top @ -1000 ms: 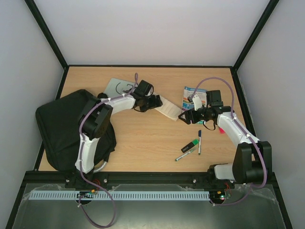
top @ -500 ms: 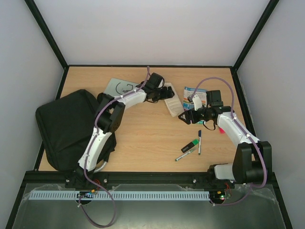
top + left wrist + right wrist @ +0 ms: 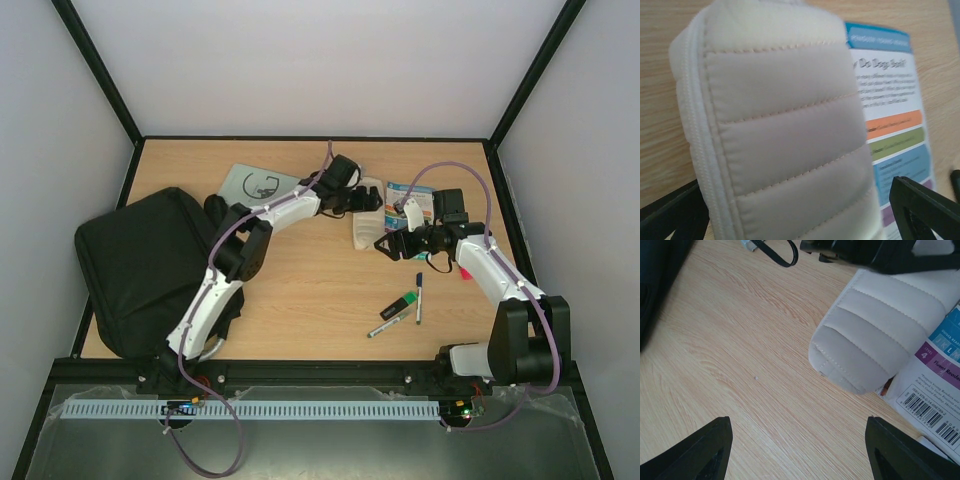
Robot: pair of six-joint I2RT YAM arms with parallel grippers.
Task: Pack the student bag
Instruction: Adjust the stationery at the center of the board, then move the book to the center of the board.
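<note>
Well left of both, the student bag (image 3: 140, 265) lies apart; the left gripper (image 3: 362, 197) is open over a cream pouch (image 3: 780, 125), the right gripper (image 3: 388, 245) gapes.

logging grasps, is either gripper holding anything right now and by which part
The left gripper is open over the cream quilted pouch, not holding it; the right gripper is open and empty.

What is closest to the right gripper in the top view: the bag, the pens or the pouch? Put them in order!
From the right gripper:
1. pouch: right beside its fingertips, just to the left and slightly farther back.
2. pens: on the table nearer the arm bases, slightly right.
3. bag: far across at the table's left side.
</note>
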